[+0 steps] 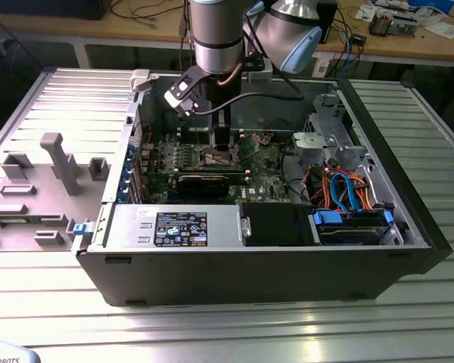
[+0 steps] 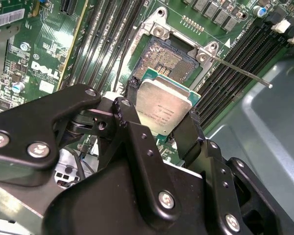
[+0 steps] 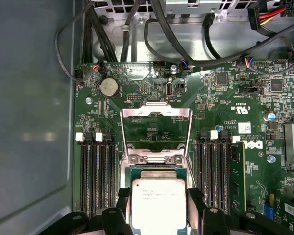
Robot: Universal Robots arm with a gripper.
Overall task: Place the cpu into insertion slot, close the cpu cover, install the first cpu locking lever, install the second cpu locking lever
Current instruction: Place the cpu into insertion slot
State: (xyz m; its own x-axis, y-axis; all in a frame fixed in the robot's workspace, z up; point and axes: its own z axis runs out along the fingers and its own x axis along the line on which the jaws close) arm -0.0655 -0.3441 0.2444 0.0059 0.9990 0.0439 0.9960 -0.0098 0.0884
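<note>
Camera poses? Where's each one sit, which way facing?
Exterior view: off-arm, raised, looking down into the open computer case; shows the arm.
First wrist view: on wrist, facing straight down at the raised cpu cover; fingers show.
Second wrist view: on wrist, oblique toward the insertion slot; gripper body shows.
Shared: both wrist views have the cpu gripped.

Ribbed metal table (image 1: 212, 333), cluttered workbench (image 1: 424, 47)
</note>
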